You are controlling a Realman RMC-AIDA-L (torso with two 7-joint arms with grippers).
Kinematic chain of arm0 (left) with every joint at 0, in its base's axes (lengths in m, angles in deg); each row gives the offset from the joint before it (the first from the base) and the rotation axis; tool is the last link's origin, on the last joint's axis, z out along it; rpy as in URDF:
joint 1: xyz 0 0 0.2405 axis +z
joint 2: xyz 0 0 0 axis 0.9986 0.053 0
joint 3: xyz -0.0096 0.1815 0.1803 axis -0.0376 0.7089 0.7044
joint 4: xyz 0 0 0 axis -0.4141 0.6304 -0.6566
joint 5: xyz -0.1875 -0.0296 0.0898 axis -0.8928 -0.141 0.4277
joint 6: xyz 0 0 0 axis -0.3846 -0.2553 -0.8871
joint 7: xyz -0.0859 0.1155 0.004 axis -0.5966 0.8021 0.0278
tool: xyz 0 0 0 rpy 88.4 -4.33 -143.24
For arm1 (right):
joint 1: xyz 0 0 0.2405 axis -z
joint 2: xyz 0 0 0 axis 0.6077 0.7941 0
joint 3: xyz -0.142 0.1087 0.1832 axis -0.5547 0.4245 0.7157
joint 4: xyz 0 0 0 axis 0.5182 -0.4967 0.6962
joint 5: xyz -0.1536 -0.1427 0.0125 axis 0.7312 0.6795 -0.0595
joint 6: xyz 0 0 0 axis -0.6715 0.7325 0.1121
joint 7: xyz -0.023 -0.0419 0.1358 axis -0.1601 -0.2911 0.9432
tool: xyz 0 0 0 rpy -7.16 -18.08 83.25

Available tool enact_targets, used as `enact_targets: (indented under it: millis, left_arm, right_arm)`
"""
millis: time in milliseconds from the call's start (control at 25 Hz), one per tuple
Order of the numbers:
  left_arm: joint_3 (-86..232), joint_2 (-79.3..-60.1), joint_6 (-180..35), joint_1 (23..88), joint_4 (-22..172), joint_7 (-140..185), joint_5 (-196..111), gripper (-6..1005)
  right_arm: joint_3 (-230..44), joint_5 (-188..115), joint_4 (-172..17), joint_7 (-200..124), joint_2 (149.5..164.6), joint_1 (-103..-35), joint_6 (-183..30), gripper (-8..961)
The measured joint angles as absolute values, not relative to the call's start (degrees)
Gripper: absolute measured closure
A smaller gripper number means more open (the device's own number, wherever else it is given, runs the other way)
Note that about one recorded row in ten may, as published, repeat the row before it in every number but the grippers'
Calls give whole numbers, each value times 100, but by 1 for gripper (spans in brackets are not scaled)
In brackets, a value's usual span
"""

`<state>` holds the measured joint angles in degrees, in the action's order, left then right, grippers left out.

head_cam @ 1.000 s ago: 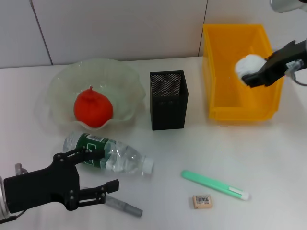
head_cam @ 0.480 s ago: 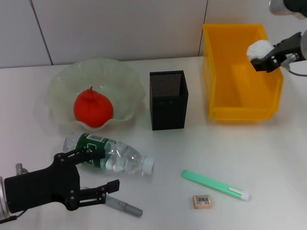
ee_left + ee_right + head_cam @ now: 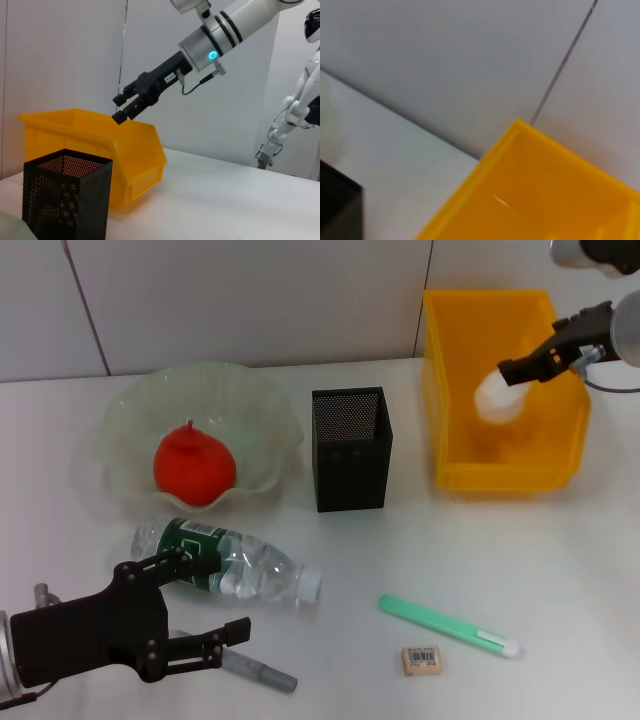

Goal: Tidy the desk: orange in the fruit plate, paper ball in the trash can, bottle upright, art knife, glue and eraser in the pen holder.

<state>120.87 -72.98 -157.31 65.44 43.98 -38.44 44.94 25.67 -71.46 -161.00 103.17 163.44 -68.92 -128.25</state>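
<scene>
**Paper ball over the bin: risks from here**

Trash can [image 3: 455, 390]: I see the paper ball [image 3: 496, 397] inside its walls, apparently falling; it might bounce out. Right tool [image 3: 512, 371] hovers above, fingers parted, empty. Bottle [image 3: 225, 562] lies flat; it may roll under the spread left tool [image 3: 205, 600].

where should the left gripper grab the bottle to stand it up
Grip the bottle across its labelled body, coming down from above. It lies on its side, white cap toward the green pen, so its round body offers two opposite sides to squeeze. The left gripper hovers open beside it; the right gripper is over the trash can.
</scene>
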Motion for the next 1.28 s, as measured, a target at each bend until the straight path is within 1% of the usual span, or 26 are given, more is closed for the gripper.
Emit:
enact_targets:
  millis: [160,200,240,400,520,640,760,960,1000,1080,1160,1240,1280]
  left_arm:
    - [12093,-7303,-15737,6534,4406,-3840,4494,174]
    - [12085,-7308,-15742,6544,4391,-3811,4476,174]
    - [12085,-7308,-15742,6544,4391,-3811,4476,174]
    - [12077,-7319,-15746,6553,4403,-3738,4442,175]
    - [12075,-7319,-15750,6546,4418,-3713,4399,175]
    - [12074,-7318,-15753,6528,4409,-3703,4376,176]
    - [12074,-7327,-15753,6480,4393,-3661,4333,176]
    - [12091,-7339,-15753,6278,4408,-3632,4293,177]
    - [12103,-7340,-15752,6228,4401,-3631,4291,177]
    - [12132,-7346,-15752,6110,4319,-3644,4301,178]
    - [12178,-7347,-15752,5959,4107,-3684,4320,178]
    - [12290,-7347,-15756,5886,3892,-3733,4318,178]
    - [12290,-7347,-15756,5886,3892,-3733,4318,178]
  right_arm:
    - [2583,-7649,-16476,10246,16342,-6653,-12867,104]
    - [2560,-7987,-16725,10144,16344,-6444,-12873,104]
    - [2560,-7987,-16725,10144,16344,-6444,-12873,104]
    - [2539,-9855,-17313,9218,16357,-5621,-12904,104]
    - [2539,-11369,-17409,8093,16373,-4947,-12988,104]
    - [2541,-12705,-17249,6838,16390,-4314,-13207,104]
    - [2587,-13594,-16798,5912,16389,-3904,-13559,104]
    - [2630,-14704,-15556,4449,16374,-3536,-14205,104]
    - [2736,-14978,-14993,3887,16369,-3468,-14551,104]
    - [2841,-15042,-14756,3640,16368,-3454,-14708,105]
    - [3345,-15077,-13833,2966,16352,-3502,-15255,105]
    - [3727,-15023,-13231,2630,16327,-3616,-15612,105]
    - [3727,-15023,-13231,2630,16327,-3616,-15612,105]
